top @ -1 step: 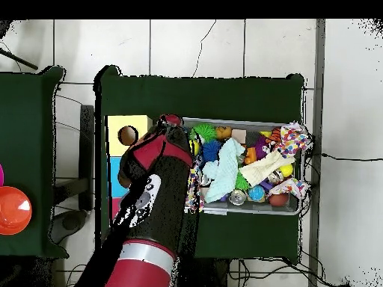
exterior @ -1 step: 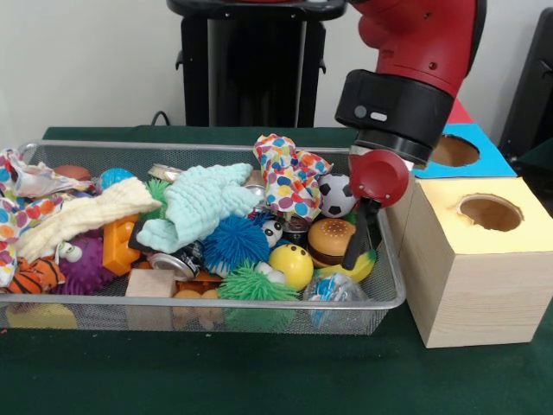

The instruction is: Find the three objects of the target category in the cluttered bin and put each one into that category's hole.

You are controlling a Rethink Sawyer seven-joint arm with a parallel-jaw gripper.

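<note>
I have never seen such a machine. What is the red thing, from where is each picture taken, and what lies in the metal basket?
The red and black thing is a robot arm. Its end effector, the grasping part, reaches down into the right end of a wire bin; whether it holds anything cannot be seen. One picture is taken from across the table, the other from straight above, where the arm covers the bin's left end. The bin stands on a green table and is full of toys and cloths: a soccer ball, a burger toy, a yellow ball, a spiky blue ball, a light blue cloth and a dotted cloth. Beside it stand wooden boxes with round holes, where sorted items go.
</note>
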